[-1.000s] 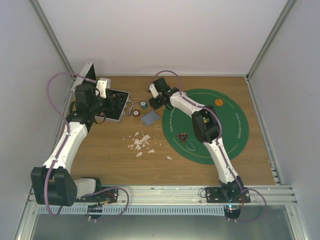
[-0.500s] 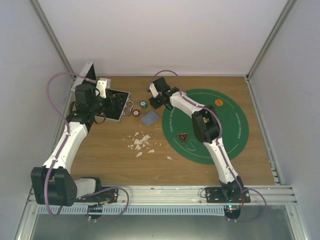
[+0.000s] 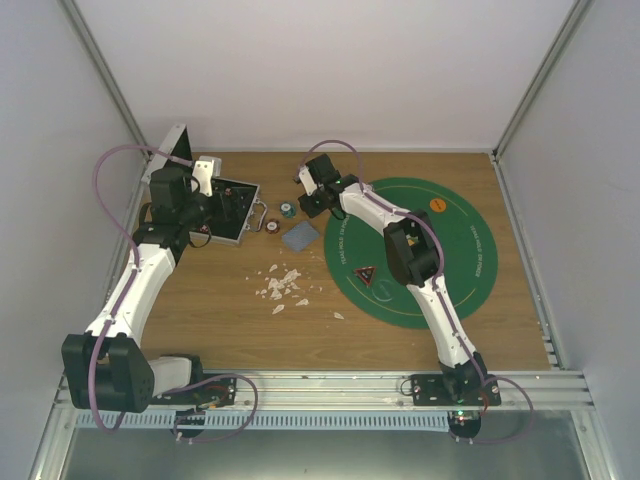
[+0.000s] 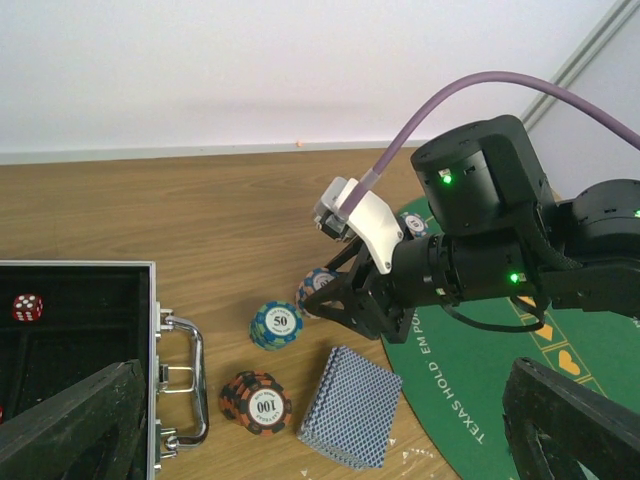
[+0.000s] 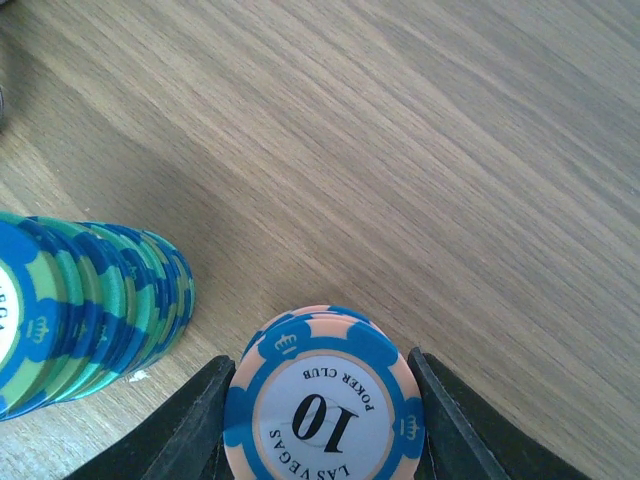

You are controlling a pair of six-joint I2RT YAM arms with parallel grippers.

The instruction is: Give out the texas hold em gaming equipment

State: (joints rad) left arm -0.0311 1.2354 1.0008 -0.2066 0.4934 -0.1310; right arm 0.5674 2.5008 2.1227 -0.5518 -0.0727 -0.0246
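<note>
The stack of pink-and-blue "10" chips [image 5: 325,415] sits flat on the wooden counter [image 5: 420,150], directly between the fingers [image 5: 200,420] of the right end effector [image 4: 335,300]. That end effector is narrowed onto the stack with one finger against each side, a hold that suits lifting the whole pile at once. Just to the left of those fingers in the right wrist view stands an upright stack of green-and-blue chips [image 5: 90,300]. The approach is square-on to the pink-and-blue pile rather than between the two. Beyond the right end effector, toward the case, lie a red-and-black chip stack [image 4: 256,402] and the blue-backed card deck [image 4: 350,405], both apart from the grip. On the other side of it spreads the green felt mat [image 3: 470,270], carrying an orange button [image 3: 437,205] and a triangular token [image 3: 365,274], the likely destination for the chips. The left end effector [image 3: 228,205] hangs wide open and empty over the open case [image 4: 70,330], which holds a red die [image 4: 27,307]. White scraps [image 3: 280,285] lie nearer the arm bases.
</note>
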